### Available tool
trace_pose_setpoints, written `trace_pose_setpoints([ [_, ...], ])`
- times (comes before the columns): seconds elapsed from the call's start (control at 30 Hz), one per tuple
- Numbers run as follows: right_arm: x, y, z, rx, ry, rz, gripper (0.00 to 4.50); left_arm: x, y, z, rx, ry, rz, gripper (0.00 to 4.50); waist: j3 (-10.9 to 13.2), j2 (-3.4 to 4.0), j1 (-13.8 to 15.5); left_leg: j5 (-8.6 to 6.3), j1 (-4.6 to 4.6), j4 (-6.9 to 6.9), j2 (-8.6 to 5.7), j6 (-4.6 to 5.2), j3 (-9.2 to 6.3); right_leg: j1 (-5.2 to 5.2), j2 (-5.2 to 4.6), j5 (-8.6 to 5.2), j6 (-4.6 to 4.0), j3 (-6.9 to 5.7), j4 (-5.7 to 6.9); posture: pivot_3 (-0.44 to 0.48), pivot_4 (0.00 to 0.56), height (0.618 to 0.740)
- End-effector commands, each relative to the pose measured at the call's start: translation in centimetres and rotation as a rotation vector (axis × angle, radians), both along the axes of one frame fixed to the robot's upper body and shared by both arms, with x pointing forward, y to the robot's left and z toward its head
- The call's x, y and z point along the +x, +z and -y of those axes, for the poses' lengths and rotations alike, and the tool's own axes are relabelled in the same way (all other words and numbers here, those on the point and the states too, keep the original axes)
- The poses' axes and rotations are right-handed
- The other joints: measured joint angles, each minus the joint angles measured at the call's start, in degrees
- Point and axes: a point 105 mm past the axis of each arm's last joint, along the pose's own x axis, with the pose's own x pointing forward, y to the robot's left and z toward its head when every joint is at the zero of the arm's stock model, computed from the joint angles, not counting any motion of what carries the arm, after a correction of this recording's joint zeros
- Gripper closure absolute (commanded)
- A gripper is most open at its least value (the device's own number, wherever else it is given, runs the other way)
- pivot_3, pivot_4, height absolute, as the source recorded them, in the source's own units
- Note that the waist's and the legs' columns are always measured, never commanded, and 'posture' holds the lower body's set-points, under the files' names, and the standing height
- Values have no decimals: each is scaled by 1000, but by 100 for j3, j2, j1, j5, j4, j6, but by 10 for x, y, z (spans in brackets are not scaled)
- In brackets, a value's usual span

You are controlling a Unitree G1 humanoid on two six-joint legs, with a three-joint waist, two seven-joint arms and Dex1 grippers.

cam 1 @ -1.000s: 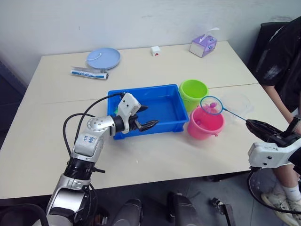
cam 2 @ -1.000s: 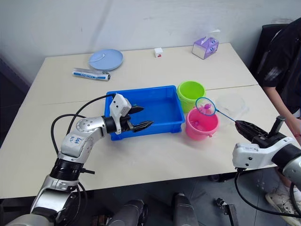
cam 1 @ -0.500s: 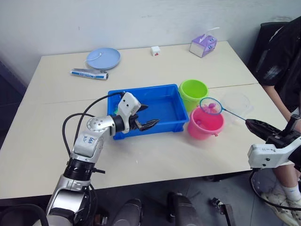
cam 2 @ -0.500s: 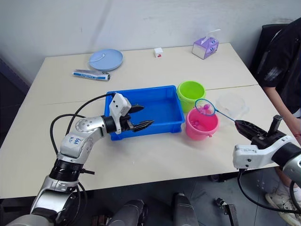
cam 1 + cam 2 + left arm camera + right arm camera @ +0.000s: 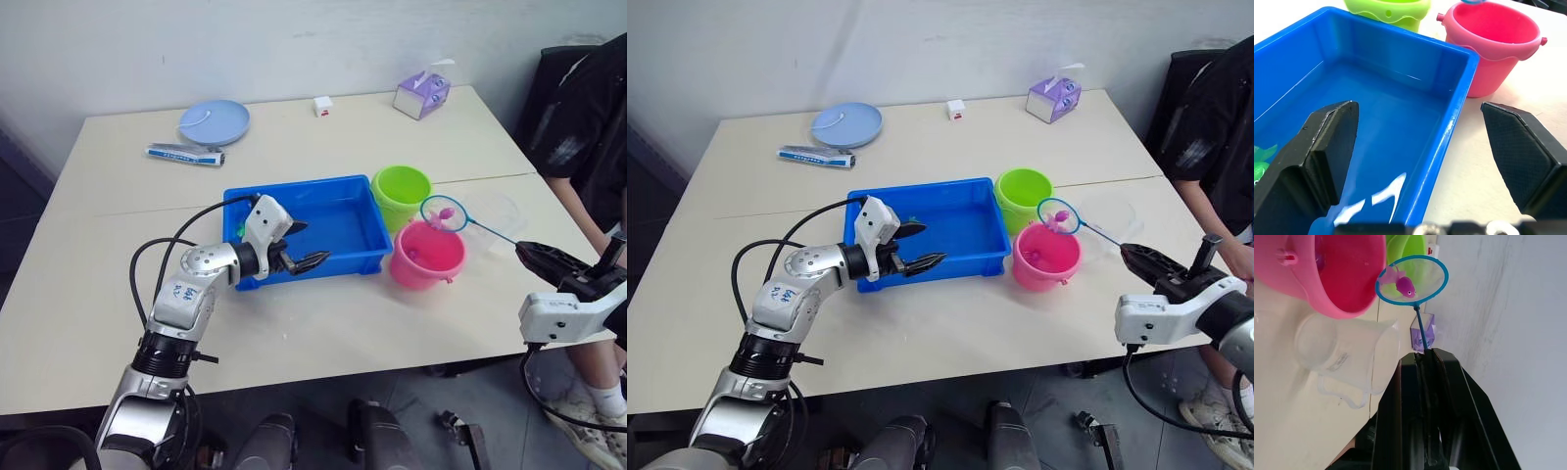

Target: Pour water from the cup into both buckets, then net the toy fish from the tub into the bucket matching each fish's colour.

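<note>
The blue tub [image 5: 343,220] holds water and a green toy fish [image 5: 1263,164] at its left end. My left gripper [image 5: 312,242] hangs open over the tub's front rim, with nothing between its fingers [image 5: 1327,142]. My right gripper [image 5: 529,255] is shut on the thin handle of the net [image 5: 443,212]. The net's blue hoop hovers just above the far rim of the pink bucket [image 5: 426,259] with a magenta fish [image 5: 1403,285] lying in it. The lime green bucket [image 5: 402,191] stands right behind the pink one. The clear cup [image 5: 497,213] sits upright to their right.
A pale-blue plate [image 5: 214,120], a tube [image 5: 186,154], a small white block [image 5: 322,105] and a purple tissue box [image 5: 423,93] lie along the table's far side. A person in dark clothes [image 5: 588,127] sits at the right edge.
The net hoop with the magenta fish has risen slightly over the pink bucket. My left gripper has stayed where it was.
</note>
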Motion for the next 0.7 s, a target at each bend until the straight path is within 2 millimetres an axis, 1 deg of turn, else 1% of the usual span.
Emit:
trace_pose_setpoints([
  [0.03, -3, 21, -4, -1, 13, 75, 3743, -2, 13, -1, -15, -7, 50, 205, 0, 0, -7, 0, 0, 0, 0, 0, 0, 0, 0, 0, 0, 0, 0, 0, 150, 740],
  [0.1, -7, 12, -6, -17, 24, 37, 3743, -2, 12, 0, -14, -11, 47, 205, 0, 0, -9, 0, 1, 1, -2, 0, 3, 1, -1, 0, 0, 0, 2, 0, 150, 740],
  [0.13, -9, 11, -8, -19, 29, 35, 3743, -2, 12, 1, -14, -13, 47, 205, 0, 0, -3, 0, 1, 1, -1, 0, 3, 0, 0, 0, 0, 0, 2, 0, 150, 740],
  [0.23, -7, 27, -6, 18, 16, 87, 3743, -1, 13, 1, -15, -13, 48, 205, 0, 0, -9, 0, 1, 0, 0, 0, 1, 0, 1, 0, 0, 0, 2, 0, 150, 740],
  [0.33, -13, 12, -15, -25, 52, 30, 3743, -1, 12, 2, -12, -21, 47, 205, 0, 0, -7, 0, 2, 2, 0, 0, 3, 1, 0, 0, 0, 0, 3, 0, 150, 740],
  [0.37, -14, 13, -15, -22, 52, 36, 3743, -1, 12, 2, -13, -22, 47, 205, 0, 0, 1, 0, 2, 1, 1, 0, 1, 1, 1, 0, 0, 0, 3, 0, 150, 740],
  [0.43, -11, 24, -12, 16, 25, 72, 3743, -1, 12, 2, -13, -21, 45, 205, 0, 0, -3, 0, 1, 1, 1, 0, 0, 1, 1, 0, 0, 1, 3, 0, 150, 740],
  [0.53, -16, 12, -18, -9, 48, 29, 3743, -1, 12, 2, -12, -25, 44, 205, 0, 0, -4, 1, 4, 4, -4, 2, 8, 3, -1, 1, 2, 0, 6, 0, 150, 740],
  [0.63, -12, 26, -8, 21, 1, 81, 3743, 0, 13, 2, -12, -26, 44, 205, 0, 0, -1, 0, 2, 2, 1, 1, 0, 1, 1, 1, 1, 2, 4, 0, 150, 740],
  [0.7, -13, 21, -9, 16, 2, 62, 3743, 0, 12, 3, -12, -27, 43, 205, 0, 0, -5, 1, 4, 4, -4, 2, 7, 2, 0, 1, 1, 1, 7, 0, 150, 740],
])
